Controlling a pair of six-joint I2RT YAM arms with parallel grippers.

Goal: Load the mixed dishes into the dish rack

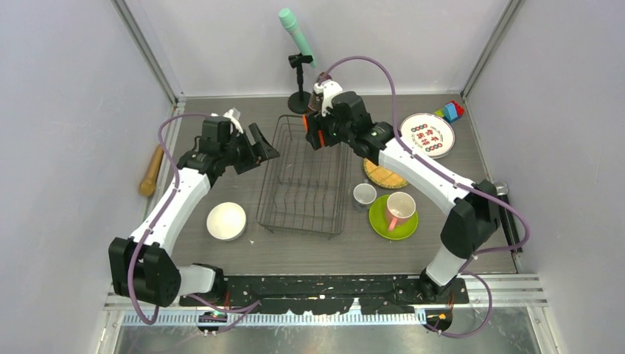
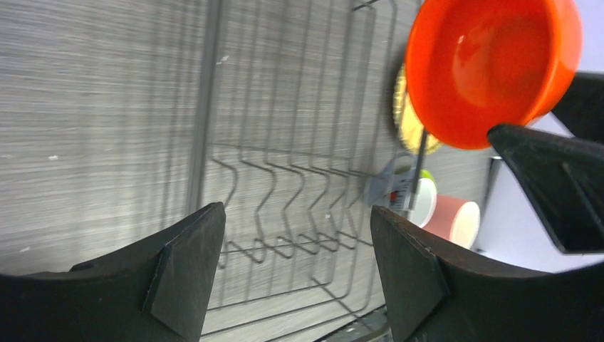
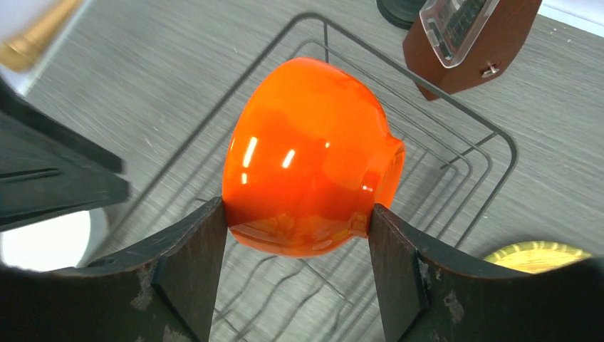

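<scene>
My right gripper [image 3: 295, 242] is shut on the orange bowl [image 3: 310, 157] and holds it on its side above the far end of the dark wire dish rack [image 1: 306, 181]. The bowl also shows in the left wrist view [image 2: 491, 68], its opening facing that camera. My left gripper [image 1: 265, 147] is open and empty over the rack's far left edge. The white bowl [image 1: 226, 220] sits left of the rack. Right of the rack are the small white cup [image 1: 364, 195], the pink mug [image 1: 400, 209] on the lime-green plate [image 1: 383, 221], the tan woven plate [image 1: 383, 177] and a marked white plate [image 1: 427, 135].
The brown metronome [image 3: 470, 39] stands just beyond the rack's far edge, beside a teal microphone [image 1: 297, 33] on a stand. Toy blocks [image 1: 451, 110] lie at the far right corner. A wooden rolling pin [image 1: 151, 171] lies by the left wall.
</scene>
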